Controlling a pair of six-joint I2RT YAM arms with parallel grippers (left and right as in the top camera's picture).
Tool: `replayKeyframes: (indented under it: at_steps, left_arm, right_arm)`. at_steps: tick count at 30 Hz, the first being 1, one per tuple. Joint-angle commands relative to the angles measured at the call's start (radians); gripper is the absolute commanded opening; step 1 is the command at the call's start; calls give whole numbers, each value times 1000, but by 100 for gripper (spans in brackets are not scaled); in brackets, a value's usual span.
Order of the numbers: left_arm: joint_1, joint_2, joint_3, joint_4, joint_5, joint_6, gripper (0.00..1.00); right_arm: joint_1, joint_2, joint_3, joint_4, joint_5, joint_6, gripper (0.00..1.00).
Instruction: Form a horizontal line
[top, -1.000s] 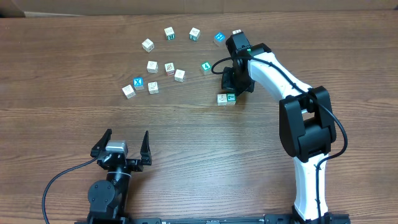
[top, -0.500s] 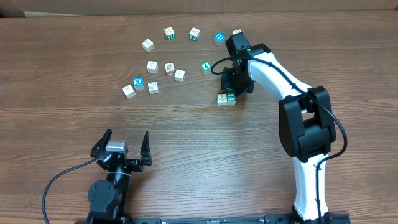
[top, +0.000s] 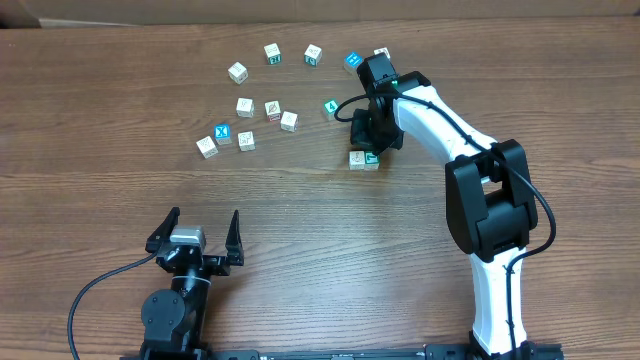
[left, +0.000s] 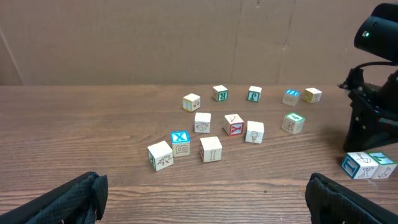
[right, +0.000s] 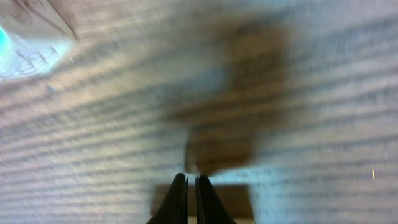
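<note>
Soft, even light falls from above. The desk (top: 100, 200) shows no glare, and the loose cubes (left: 211, 149) near its far edge cast only small, faint shadows. The overhead and left wrist views are crisp. The right wrist view is badly smeared: the wood grain is streaked, a pale cube (right: 28, 37) is bleached bluish, and a murky shadow sits above the right gripper (right: 191, 180).

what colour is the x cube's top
Blue; the X cube shows best in the left wrist view.
</note>
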Motion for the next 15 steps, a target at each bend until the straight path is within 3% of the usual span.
replayKeyframes:
  at_steps: [1,7,15]
  left_arm:
    - [-4,-10,-4,3,-6,19,100]
    - [-4,-10,-4,3,-6,19,100]
    - [-4,-10,-4,3,-6,19,100]
  right_arm:
    - [0,-2,-3,33,48,-6,4]
    - [-11,-2,-3,54,163,-3,4]
    - [-55,-2,-3,6,177,-2,5]
